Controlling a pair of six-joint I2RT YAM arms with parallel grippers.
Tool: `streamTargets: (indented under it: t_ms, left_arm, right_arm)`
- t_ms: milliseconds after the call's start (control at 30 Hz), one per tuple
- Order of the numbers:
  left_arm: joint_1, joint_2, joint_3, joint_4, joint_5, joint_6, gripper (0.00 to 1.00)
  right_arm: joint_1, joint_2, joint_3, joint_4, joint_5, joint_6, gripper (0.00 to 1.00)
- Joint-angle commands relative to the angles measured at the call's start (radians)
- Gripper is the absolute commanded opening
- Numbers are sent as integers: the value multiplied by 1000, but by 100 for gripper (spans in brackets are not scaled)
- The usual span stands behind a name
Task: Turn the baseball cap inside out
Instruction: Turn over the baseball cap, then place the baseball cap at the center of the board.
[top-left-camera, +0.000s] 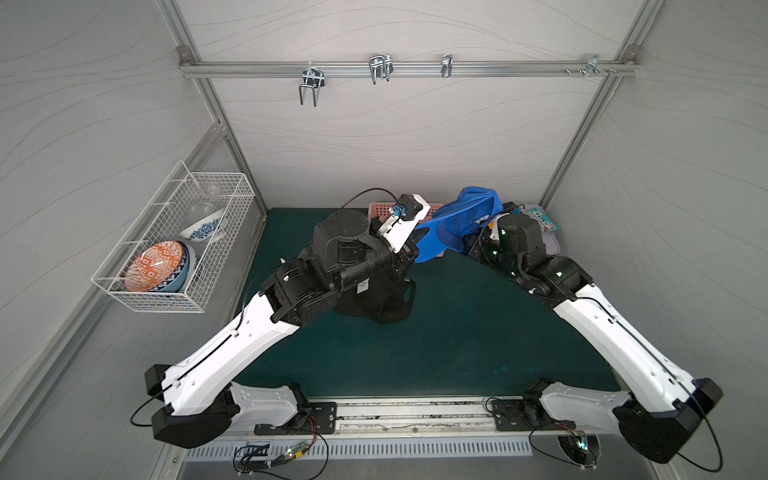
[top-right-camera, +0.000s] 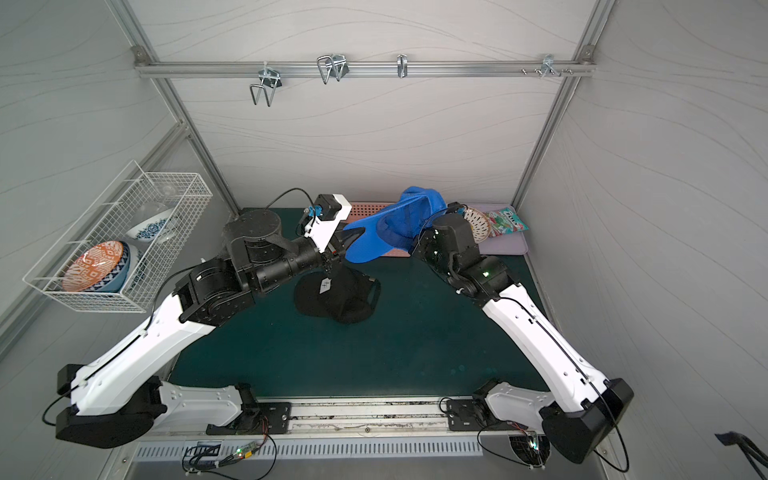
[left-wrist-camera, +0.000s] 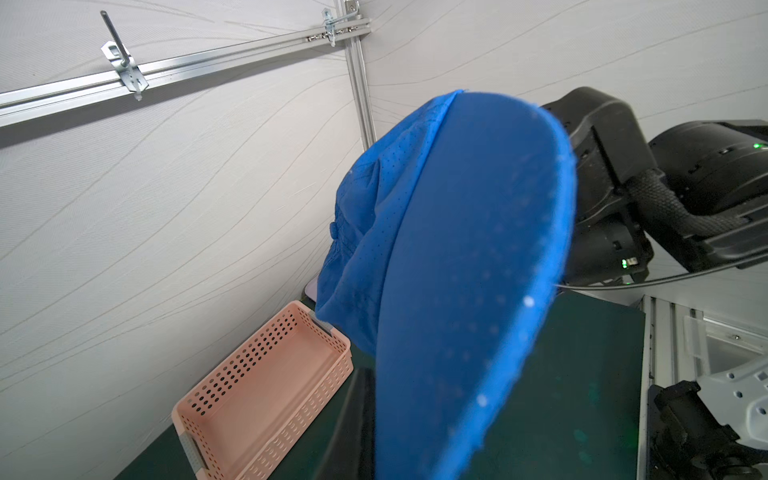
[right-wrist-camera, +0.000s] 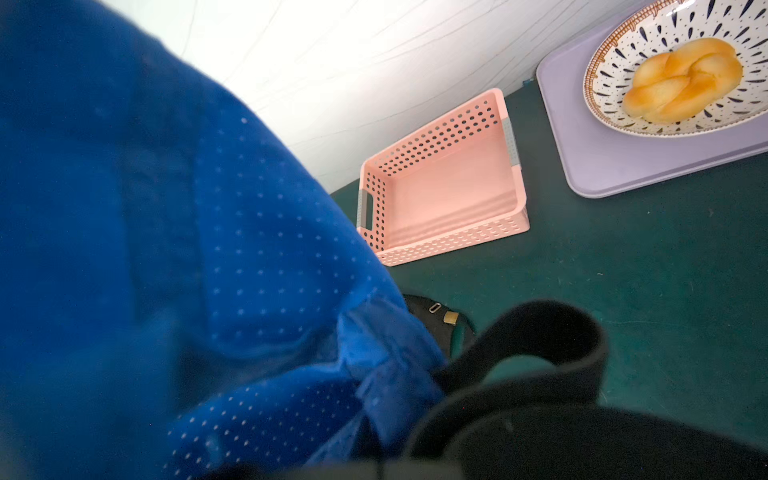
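In both top views, holding the blue perforated fabric baseball cap aloft above the green mat, clamping the brim with the left gripper, apparently pinching the crown's rear edge with the right gripper. Probably best now: bracing the brim firmly, pushing the crown through slowly, avoiding slips.

Bright, even light; the near cap blurs.

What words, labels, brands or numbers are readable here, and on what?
Snack packet: pale lettering near its top, too blurred to read.
White tag on the black cap: one dark mark, too small to read.
Blue cap: no text shows.
Nothing else visible carries readable text.
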Motion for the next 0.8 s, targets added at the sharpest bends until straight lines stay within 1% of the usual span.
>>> streamTargets:
  t_ms: [0, 33, 100, 133, 200, 233, 267, 300, 367, 500, 533, 567, 600, 633, 667, 700, 767]
  left_arm:
    - [-16, -48, 34, 102, -22, 56, 0]
    - [-17, -50, 32, 104, -10, 50, 0]
    - [-16, -50, 21, 104, 4, 40, 0]
    - [-16, -47, 19, 94, -1, 41, 0]
    - [-16, -34, 24, 48, -35, 59, 0]
    - [-16, -29, 25, 20, -60, 70, 0]
    - [-16, -23, 23, -8, -87, 88, 0]
    - [-16, -15, 25, -31, -112, 107, 0]
    - [-16, 2, 32, -78, -160, 143, 0]
    - [-14, 46, 57, -139, -258, 184, 0]
    - [-14, 65, 75, -156, -282, 190, 0]
    - [-14, 84, 93, -177, -303, 195, 0]
    - [-14, 103, 114, -190, -321, 200, 0]
    - [-15, 121, 128, -199, -336, 205, 0]
    - [-15, 134, 134, -198, -346, 212, 0]
    - [-14, 145, 141, -196, -354, 221, 0]
    - [-15, 170, 148, -196, -373, 251, 0]
  right_arm:
    - [6, 33, -41, -93, 131, 5, 0]
    - [9, 33, -68, -76, 113, 15, 1]
    - [8, 14, -114, -27, 70, 27, 6]
    - [8, -1, -135, 1, 55, 23, 12]
    - [7, -43, -164, 20, 55, 5, 33]
    - [2, -69, -176, 16, 57, -8, 40]
    - [-16, -105, -189, 9, 47, -24, 50]
    - [-33, -130, -202, 6, 11, -36, 57]
    - [-94, -185, -237, 8, -110, -59, 67]
    - [-222, -298, -313, 25, -441, -98, 83]
    - [-244, -321, -327, 29, -532, -112, 88]
    - [-262, -340, -339, 32, -585, -132, 92]
    - [-278, -360, -347, 37, -677, -141, 95]
    - [-286, -380, -354, 43, -731, -147, 98]
    - [-288, -400, -359, 44, -778, -153, 99]
    - [-290, -418, -357, 29, -791, -160, 99]
    - [-295, -450, -349, -29, -730, -175, 99]
